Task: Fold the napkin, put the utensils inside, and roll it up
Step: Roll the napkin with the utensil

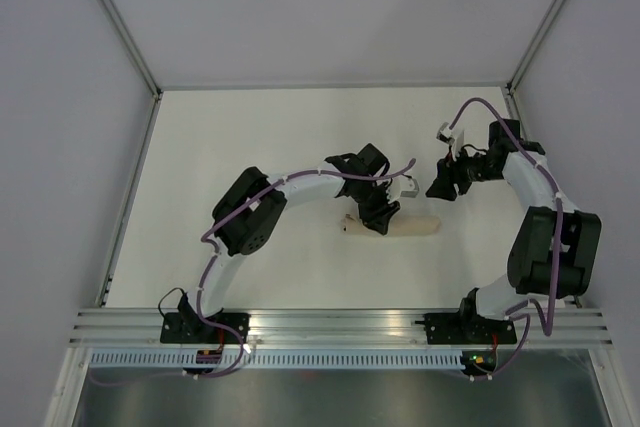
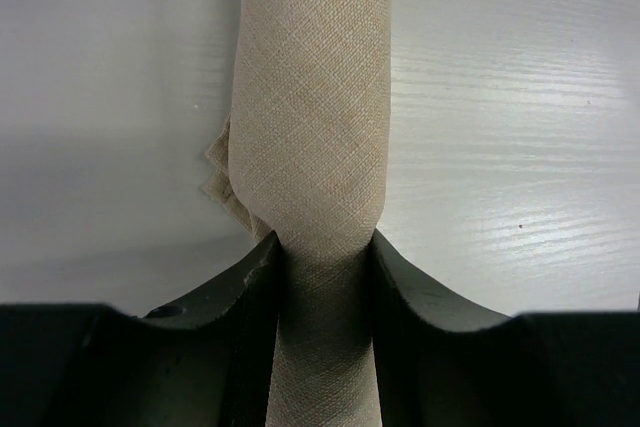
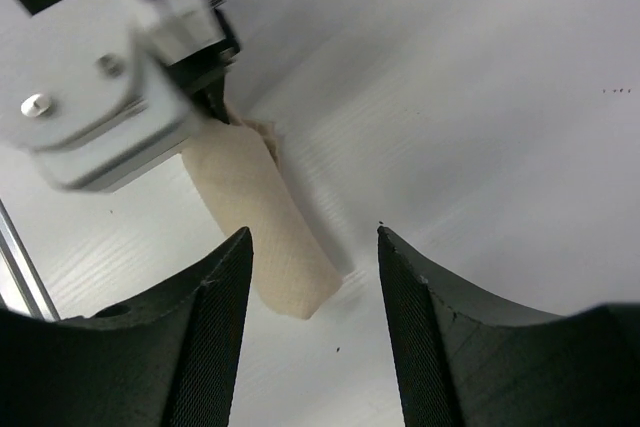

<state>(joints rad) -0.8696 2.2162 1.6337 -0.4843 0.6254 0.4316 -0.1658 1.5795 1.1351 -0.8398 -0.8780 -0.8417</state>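
Note:
The beige-tan napkin (image 1: 410, 226) lies rolled into a tight tube on the white table, running left to right. My left gripper (image 1: 378, 217) is shut on the roll near its left part; in the left wrist view both fingers pinch the cloth (image 2: 318, 137), which narrows between them. A loose corner sticks out on the left. My right gripper (image 1: 447, 185) is open and empty, above and to the right of the roll's right end (image 3: 285, 262). No utensils show; whether they are inside the roll is hidden.
The white table (image 1: 200, 147) is bounded by grey walls with metal frame posts at the back corners and an aluminium rail (image 1: 340, 325) along the near edge.

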